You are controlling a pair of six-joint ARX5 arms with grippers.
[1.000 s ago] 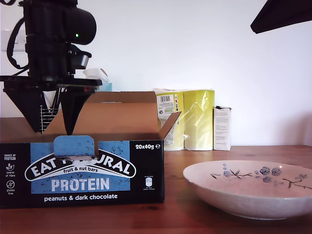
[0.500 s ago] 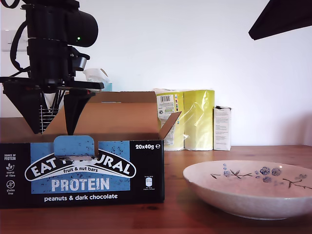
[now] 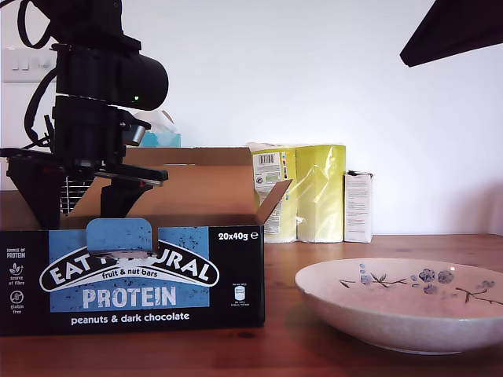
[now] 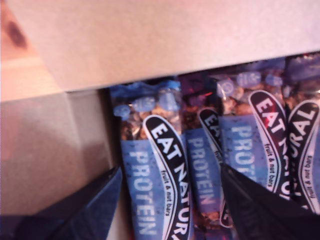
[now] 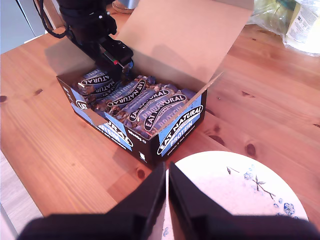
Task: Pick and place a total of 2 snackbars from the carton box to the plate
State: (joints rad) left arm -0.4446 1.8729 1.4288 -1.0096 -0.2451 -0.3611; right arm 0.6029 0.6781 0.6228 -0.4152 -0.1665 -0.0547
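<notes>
The carton box stands open at the exterior view's left, its lid flap up. Several snackbars lie side by side inside it. My first gripper reaches down into the box, its fingertips hidden behind the front wall. In the first wrist view it is open, with a finger on either side of one snackbar, close above it. The plate sits bare at the exterior view's right. High over the plate's near rim hangs my second gripper, shut with nothing in it.
Yellow packs of paper rolls and a small white carton stand at the back by the wall. A blue tissue box shows behind the carton box. The second arm's dark tip hangs in the exterior view's upper right corner.
My first gripper has come down into the carton box and shifted slightly to the exterior view's right. The second arm has barely moved.
</notes>
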